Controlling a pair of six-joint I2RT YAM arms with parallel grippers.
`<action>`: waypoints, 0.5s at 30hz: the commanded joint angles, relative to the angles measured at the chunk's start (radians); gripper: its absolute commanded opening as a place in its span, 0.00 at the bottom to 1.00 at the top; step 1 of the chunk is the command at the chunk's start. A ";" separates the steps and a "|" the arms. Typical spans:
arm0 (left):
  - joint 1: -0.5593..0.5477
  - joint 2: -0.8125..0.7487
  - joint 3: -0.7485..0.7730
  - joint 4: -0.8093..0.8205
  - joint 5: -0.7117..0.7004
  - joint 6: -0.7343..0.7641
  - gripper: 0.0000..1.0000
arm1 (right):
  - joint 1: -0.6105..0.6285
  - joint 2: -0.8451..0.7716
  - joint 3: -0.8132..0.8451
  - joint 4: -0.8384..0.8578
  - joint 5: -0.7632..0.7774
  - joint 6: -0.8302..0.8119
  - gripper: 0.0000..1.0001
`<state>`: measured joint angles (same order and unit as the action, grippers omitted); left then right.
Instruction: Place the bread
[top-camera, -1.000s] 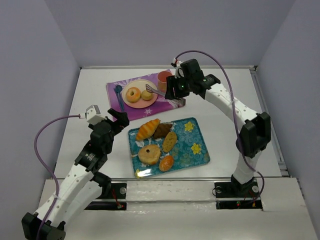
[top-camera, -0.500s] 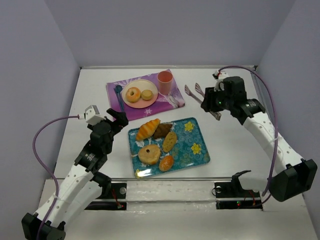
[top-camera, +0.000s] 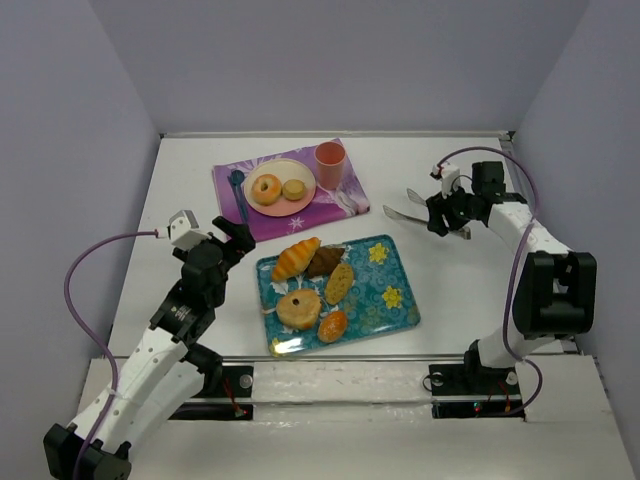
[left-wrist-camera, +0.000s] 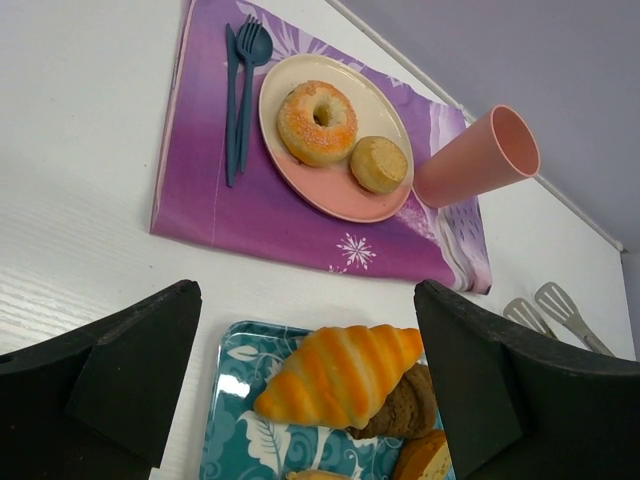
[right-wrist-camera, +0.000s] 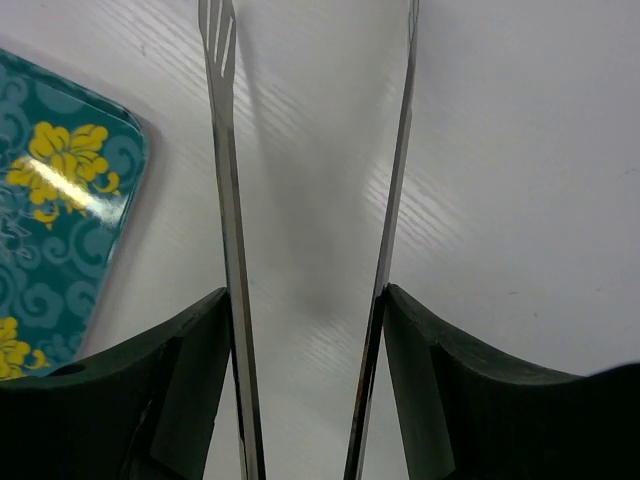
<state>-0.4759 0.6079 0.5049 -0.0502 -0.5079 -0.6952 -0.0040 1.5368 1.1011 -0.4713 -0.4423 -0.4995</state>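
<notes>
Left jaws: your left gripper hangs wide open and empty, off the tray's far left corner; the croissant lies nearest, just ahead of it
Right jaws: your right gripper is clamped on the tongs, one arm against each jaw; it sits over the counter right of the tray, apart from all bread
Tray bread: five pieces
Plate bread: two pieces, side by side
Other: one cup; one placemat; three blue utensils
</notes>
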 joint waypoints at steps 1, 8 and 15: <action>0.000 -0.007 0.006 0.029 -0.058 0.019 0.99 | -0.027 0.054 0.039 0.085 -0.029 -0.174 0.66; 0.000 -0.011 0.004 0.023 -0.060 0.019 0.99 | -0.047 0.143 0.048 0.118 0.025 -0.143 0.70; 0.002 -0.017 0.007 0.015 -0.057 0.014 0.99 | -0.047 0.111 0.063 0.123 0.090 -0.103 1.00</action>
<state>-0.4759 0.6064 0.5049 -0.0509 -0.5320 -0.6880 -0.0429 1.6970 1.1057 -0.4080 -0.3866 -0.6201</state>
